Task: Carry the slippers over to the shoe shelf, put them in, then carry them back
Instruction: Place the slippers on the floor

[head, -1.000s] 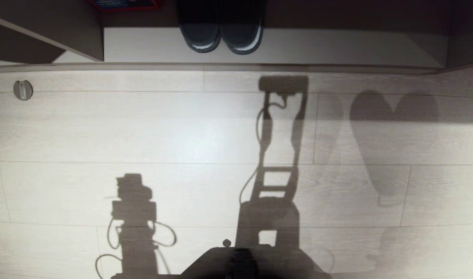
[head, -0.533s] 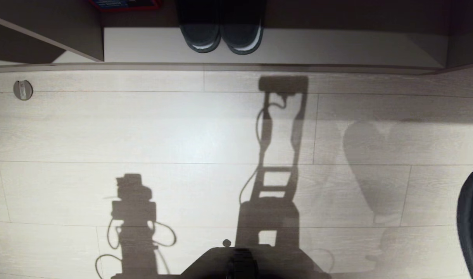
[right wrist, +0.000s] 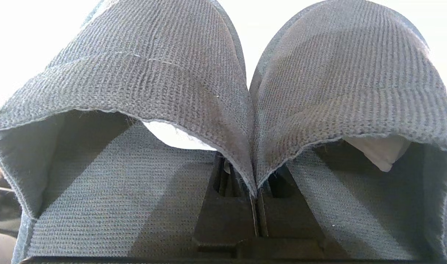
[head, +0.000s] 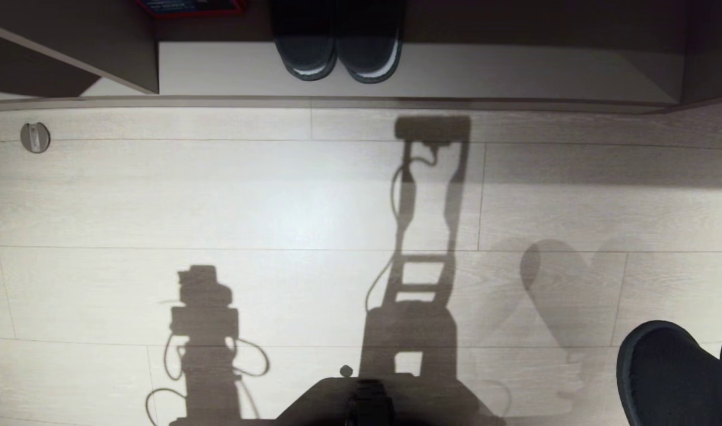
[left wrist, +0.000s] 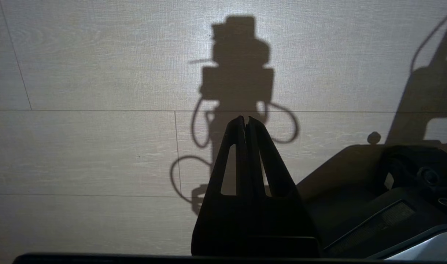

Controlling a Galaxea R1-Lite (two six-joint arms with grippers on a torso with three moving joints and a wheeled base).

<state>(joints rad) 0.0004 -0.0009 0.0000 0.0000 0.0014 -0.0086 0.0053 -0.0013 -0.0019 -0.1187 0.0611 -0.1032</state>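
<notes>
Pale wood-look floor (head: pixel 278 207) is filling most of the head view, with the shoe shelf (head: pixel 515 71) running along its far edge. A darker closed-toe pair (head: pixel 337 53) with white sole rims is sitting on the shelf's pale base board, and a red-edged item (head: pixel 189 6) is showing in the same compartment beside the divider.

The slippers (right wrist: pixel 223 91) are hanging in the right gripper (right wrist: pixel 258 205), whose fingers are pinching shut on the two inner edges where the pair meets, so both are being carried side by side. In the head view their dark rounded ends (head: pixel 669 378) are showing at the near right corner, above the floor and well apart from the shelf. The left gripper (left wrist: pixel 245 123) is hovering over bare floor with its fingers closed on nothing, beside the robot's base.

By their look the slippers are handling as light, soft things: the knitted fabric is sagging and folding around the fingers, and the thin soles are bending rather than staying flat. That softness is making a pinch at the joined inner edges sensible, since one closure is catching both, but the free ends are likely to swing and droop during travel. Slipping seems unlikely on such a rough weave; the greater risk is one slipper working loose if the pinch is biting it only shallowly.
</notes>
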